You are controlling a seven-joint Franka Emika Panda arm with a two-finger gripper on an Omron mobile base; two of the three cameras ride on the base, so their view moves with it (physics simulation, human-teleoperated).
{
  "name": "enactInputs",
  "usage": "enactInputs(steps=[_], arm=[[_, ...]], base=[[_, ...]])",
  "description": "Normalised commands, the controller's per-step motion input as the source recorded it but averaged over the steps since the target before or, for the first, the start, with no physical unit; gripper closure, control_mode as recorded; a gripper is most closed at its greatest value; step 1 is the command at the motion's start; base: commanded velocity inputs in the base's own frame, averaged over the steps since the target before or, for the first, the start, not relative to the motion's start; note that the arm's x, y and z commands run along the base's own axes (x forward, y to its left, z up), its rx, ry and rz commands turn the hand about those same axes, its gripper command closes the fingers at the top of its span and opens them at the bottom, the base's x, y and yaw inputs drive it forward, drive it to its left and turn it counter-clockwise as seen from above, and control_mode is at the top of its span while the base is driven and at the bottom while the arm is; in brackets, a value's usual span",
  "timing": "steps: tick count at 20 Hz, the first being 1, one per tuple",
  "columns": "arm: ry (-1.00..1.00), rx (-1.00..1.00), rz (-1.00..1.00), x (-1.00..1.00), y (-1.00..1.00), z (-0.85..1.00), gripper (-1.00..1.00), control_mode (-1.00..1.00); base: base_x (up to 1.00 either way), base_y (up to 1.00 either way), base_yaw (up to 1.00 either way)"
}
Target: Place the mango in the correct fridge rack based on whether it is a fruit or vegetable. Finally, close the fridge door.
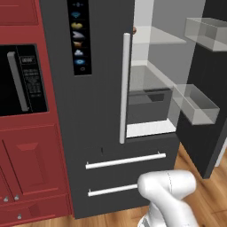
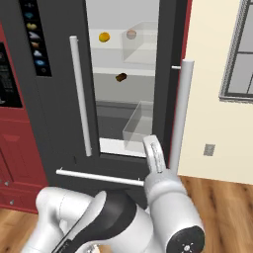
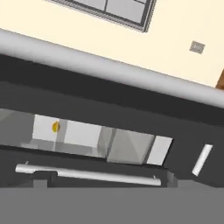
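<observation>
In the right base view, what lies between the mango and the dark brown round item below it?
The front edge of a fridge rack runs between them: the mango sits on the shelf above it, the brown item just beneath, slightly to the right.

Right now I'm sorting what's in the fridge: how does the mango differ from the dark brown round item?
The mango is bright orange-yellow; the dark brown item is far darker. The mango sits on the upper fridge rack, the brown item one rack lower. The mango lies further left, the brown item nearer the middle. Both are small, rounded, and rest inside the open fridge, free of the gripper.
</observation>
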Motion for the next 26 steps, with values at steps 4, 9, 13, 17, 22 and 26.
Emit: enactInputs(steps=[4, 9, 13, 17, 22, 26], arm=[[0.0, 0.18, 0.11, 0.71, -0.75, -0.37, -1.0, -1.0], [0.0, 0.16, 0.1, 0.76, -0.68, -0.26, -1.0, -1.0], [0.0, 0.15, 0.13, 0.78, -0.59, -0.28, -1.0, -1.0], [0.0, 0.1, 0.18, 0.8, -0.23, -0.35, -1.0, -1.0], [0.02, 0.0, 0.28, 0.66, 0.11, -0.16, -1.0, -1.0], [0.0, -0.01, 0.27, 0.13, 0.75, 0.01, -1.0, -1.0]], base=[[0.0, 0.0, 0.0], [0.0, 0.0, 0.0], [0.0, 0.0, 0.0], [0.0, 0.0, 0.0], [0.0, 0.0, 0.0], [0.0, 0.0, 0.0]])
